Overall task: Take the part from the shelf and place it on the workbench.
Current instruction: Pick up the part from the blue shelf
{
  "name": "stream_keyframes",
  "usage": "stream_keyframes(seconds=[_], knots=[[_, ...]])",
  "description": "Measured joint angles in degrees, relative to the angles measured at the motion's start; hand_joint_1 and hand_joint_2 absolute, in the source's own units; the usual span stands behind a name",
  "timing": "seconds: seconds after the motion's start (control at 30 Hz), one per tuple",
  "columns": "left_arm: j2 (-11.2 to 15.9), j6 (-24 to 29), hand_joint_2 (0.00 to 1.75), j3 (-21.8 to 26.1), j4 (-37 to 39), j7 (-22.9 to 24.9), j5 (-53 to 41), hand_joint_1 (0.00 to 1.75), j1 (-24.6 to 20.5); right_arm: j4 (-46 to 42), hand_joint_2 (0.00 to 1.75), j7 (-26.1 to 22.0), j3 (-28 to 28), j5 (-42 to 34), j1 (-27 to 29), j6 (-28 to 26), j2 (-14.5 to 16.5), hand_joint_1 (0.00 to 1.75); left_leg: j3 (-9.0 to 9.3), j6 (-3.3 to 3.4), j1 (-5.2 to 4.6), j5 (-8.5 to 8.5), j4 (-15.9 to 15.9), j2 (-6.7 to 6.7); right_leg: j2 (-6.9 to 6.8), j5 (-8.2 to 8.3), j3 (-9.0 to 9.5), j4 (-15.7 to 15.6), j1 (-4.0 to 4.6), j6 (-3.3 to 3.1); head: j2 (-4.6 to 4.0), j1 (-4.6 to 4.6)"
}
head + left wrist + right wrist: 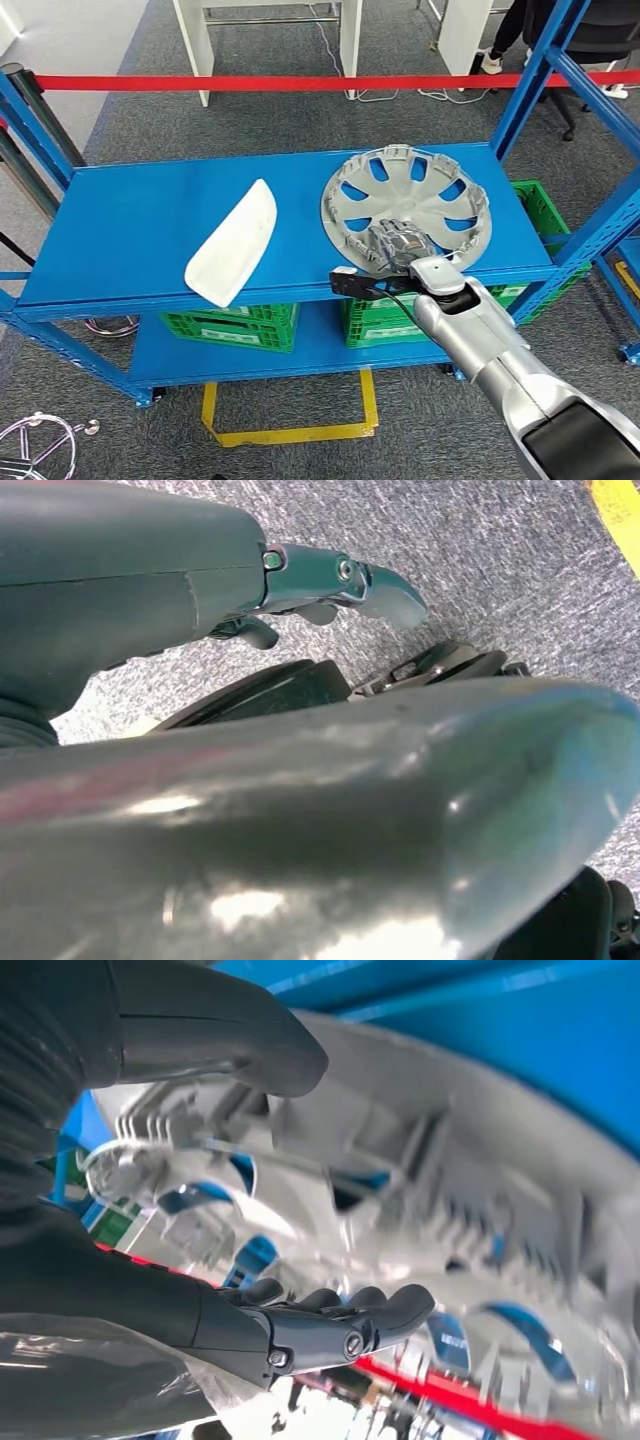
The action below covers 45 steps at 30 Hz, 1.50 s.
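Left hand [355, 580]: hangs low over grey carpet, seen from its own wrist camera; nothing visible between thumb and fingers, but whether they are spread or curled I cannot tell.
Shelf [136, 215]: blue steel rack, top deck carries 2 parts; green crates [230, 325] on the lower deck.
White part [232, 242]: long curved cover, left-centre of the deck, its near end at the front edge. Untouched.
Hubcap [411, 195]: silver spoked wheel cover, right half of the deck, lying inside-up with ribs and clips showing. Well apart from the white part.
Right hand [392, 245]: at the hubcap's near rim. Wrist camera shows the thumb [226, 1035] and fingers spread open, both in front of the ribbed inner face, nothing between them. Looks open, not clamped on the rim; firm contact not confirmed.
Handling, judged: thin moulded plastic, light, stiff across the face but springy at the rim; smooth painted side likely slippery; clips could snap if squeezed hard.
Hold point, judged: rim between 2 spokes, thumb against a rib for bite. Wide disc held at 1 edge will droop and swing.
Far side: red barrier tape [302, 82], white table legs [198, 50] beyond.
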Motion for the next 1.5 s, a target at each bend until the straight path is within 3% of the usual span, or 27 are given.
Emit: stream_keyframes(seconds=[1.07,1.5], knots=[[-0.18,0.09,0.0,1.16,0.5,-0.33,-0.16,0.0,0.12,-13.24,1.75,3.56,1.4,-1.71,5.2,-0.44,-0.66,0.0,-0.07,0.0,0.0,0.0,0.0,0.0,0.0,0.0,-0.11,0.0,0.0,0.0,0.0,-0.01],[-0.3,0.15,0.0,1.76,0.99,-1.0,0.03,0.0,0.44,-14.17,1.75,4.01,-0.07,-2.94,10.39,-1.17,-4.56,0.0,-0.1,0.0,-0.01,0.0,0.0,-0.01,-0.01,0.0,-0.12,-0.02,-0.01,0.0,0.0,-0.01]])
